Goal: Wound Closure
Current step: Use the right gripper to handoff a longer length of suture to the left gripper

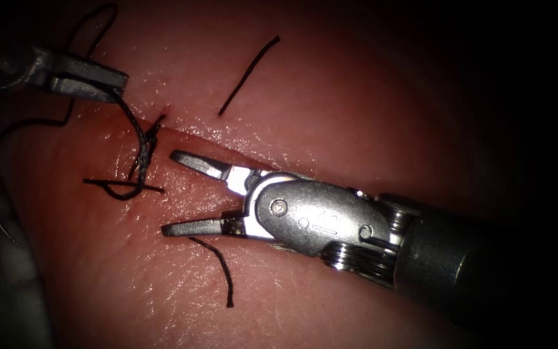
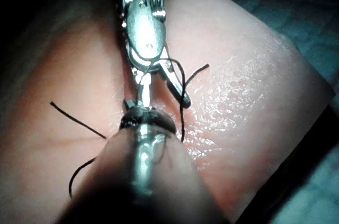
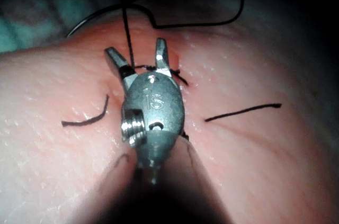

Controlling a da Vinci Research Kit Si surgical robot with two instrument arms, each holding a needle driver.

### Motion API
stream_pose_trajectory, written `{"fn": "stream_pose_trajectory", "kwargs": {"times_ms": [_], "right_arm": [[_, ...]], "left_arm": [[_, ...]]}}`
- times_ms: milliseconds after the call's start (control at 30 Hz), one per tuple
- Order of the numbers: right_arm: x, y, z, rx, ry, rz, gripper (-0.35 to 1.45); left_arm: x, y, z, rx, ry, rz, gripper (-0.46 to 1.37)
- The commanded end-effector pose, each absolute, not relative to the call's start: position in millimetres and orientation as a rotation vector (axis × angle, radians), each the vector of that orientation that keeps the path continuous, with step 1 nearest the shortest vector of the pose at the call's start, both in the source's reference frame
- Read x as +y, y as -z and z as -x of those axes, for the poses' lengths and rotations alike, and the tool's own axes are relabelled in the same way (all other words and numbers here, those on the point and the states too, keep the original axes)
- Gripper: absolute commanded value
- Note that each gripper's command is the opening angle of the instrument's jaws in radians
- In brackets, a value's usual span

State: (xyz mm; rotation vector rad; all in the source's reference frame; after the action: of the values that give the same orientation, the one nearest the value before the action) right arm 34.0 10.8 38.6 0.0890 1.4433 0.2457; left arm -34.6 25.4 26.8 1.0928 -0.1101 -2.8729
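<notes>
At the upper left of the tissue point(image 1: 330, 84), my left tool point(image 1: 119, 87) is shut on the black thread point(image 1: 138, 132). From there the thread drops to a looped knot point(image 1: 134, 184) at the left end of the cut point(image 1: 227, 147). My right tool point(image 1: 170, 192) comes in from the right with its jaws spread wide and nothing between them, both jaws below the cut, just right of the knot. In the right wrist view, the thread point(image 3: 127, 33) rises between the right tool's point(image 3: 136, 52) open jaws. A thin pale arc point(image 3: 87, 20) beyond the tissue may be the needle.
Two loose cut ends of thread lie on the tissue, one point(image 1: 248, 74) above the cut and one point(image 1: 219, 268) below the right tool. Slack thread point(image 1: 8, 136) curves off the tissue's left edge. The tissue is redder at the cut's left end.
</notes>
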Motion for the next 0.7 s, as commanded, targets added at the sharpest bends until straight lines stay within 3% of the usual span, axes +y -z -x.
{"fn": "stream_pose_trajectory", "kwargs": {"times_ms": [33, 700], "right_arm": [[10.8, -38.6, -34.2, 1.448, -0.237, -0.098, 1.19], [10.8, -37.8, -39.6, 1.480, -0.225, -0.131, 1.16]], "left_arm": [[25.4, -26.8, 34.5, -0.109, 2.873, -1.096, -0.35], [24.9, -25.3, 33.2, -0.127, 2.869, -1.106, -0.35]]}}
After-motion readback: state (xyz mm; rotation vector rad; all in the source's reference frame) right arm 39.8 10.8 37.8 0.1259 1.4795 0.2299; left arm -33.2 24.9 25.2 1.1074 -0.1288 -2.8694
